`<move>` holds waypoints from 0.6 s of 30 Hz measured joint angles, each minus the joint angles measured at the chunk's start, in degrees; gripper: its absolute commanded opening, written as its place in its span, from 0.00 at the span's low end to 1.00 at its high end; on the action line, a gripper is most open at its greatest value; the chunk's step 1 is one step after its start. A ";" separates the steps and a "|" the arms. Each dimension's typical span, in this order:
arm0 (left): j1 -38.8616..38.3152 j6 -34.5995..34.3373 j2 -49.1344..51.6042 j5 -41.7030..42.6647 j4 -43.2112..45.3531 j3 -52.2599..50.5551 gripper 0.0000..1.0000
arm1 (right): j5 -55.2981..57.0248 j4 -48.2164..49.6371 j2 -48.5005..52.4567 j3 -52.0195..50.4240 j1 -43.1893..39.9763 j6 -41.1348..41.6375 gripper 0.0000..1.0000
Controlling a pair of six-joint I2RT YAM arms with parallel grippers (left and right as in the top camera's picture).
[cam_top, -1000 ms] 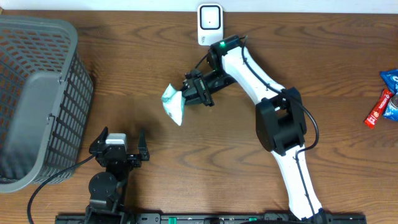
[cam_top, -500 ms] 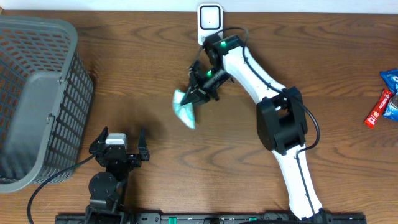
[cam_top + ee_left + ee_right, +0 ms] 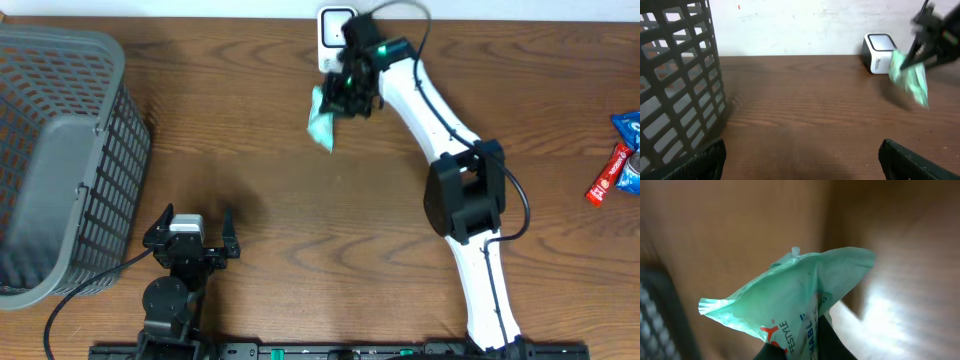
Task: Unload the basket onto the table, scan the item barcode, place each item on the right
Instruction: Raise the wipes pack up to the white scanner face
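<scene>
Green packet [image 3: 321,120] is pinched by the clamped right gripper [image 3: 345,95], held just beside the white scanner [image 3: 335,28], left gripper [image 3: 196,222] is spread wide, empty, near the basket [image 3: 70,130].

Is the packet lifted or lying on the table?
Lifted: the packet hangs from the right gripper, above the table, by the scanner.
</scene>
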 measured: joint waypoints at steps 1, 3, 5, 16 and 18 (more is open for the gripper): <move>0.00 0.00 0.00 0.00 0.00 0.00 0.98 | 2.47 1.05 -0.22 0.94 -0.15 -0.02 0.01; 0.00 0.00 0.00 0.00 0.00 0.00 0.98 | 6.95 3.98 -0.81 1.77 -0.33 -0.37 0.02; 0.00 0.00 0.00 0.00 0.00 0.00 0.98 | 10.71 6.97 -1.03 2.16 -0.28 -1.36 0.02; 0.00 0.00 0.00 0.00 0.00 0.00 0.98 | 23.45 30.75 0.11 2.25 0.61 -6.51 0.02; 0.00 0.00 0.00 0.00 0.00 0.00 0.98 | 25.35 34.34 0.79 2.29 0.59 -7.04 0.02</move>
